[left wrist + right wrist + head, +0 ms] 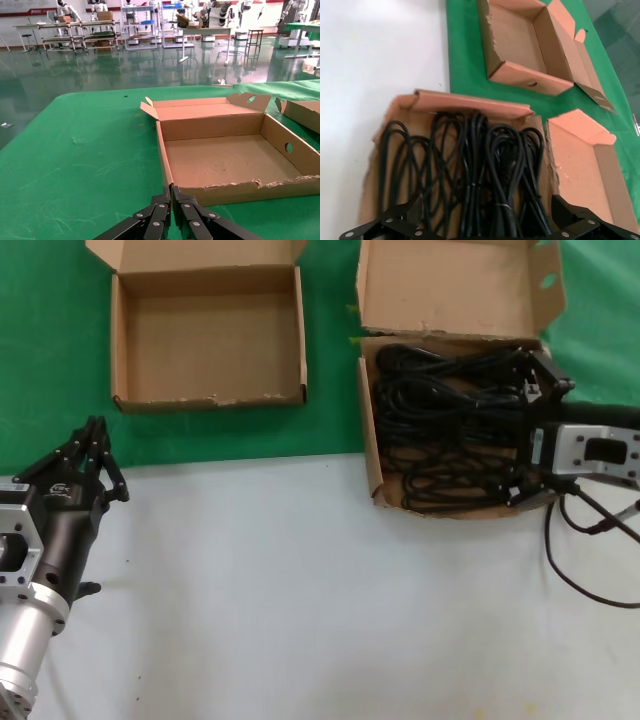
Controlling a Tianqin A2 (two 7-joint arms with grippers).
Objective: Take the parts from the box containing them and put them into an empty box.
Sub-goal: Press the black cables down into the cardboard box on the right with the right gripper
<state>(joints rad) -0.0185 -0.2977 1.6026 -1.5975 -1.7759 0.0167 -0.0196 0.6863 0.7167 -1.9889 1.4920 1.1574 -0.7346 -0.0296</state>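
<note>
Several bundled thin black power cords (450, 425) lie in the larger brown box (372, 455) with the tall lid flap at the right. They also show in the right wrist view (480, 170). My right gripper (532, 430) is open, its two fingers spread wide over the box's right end above the cords, holding nothing. The smaller shallow box (125, 350) at the back left is empty, and it also shows in the left wrist view (225, 160). My left gripper (95, 440) is shut and empty, near the front left corner of that box.
A thicker black robot cable (575, 575) loops on the white table right of the cord box. Green cloth (40, 360) covers the back of the table, and both boxes stand on it. The larger box's front edge overhangs the white surface (300, 590).
</note>
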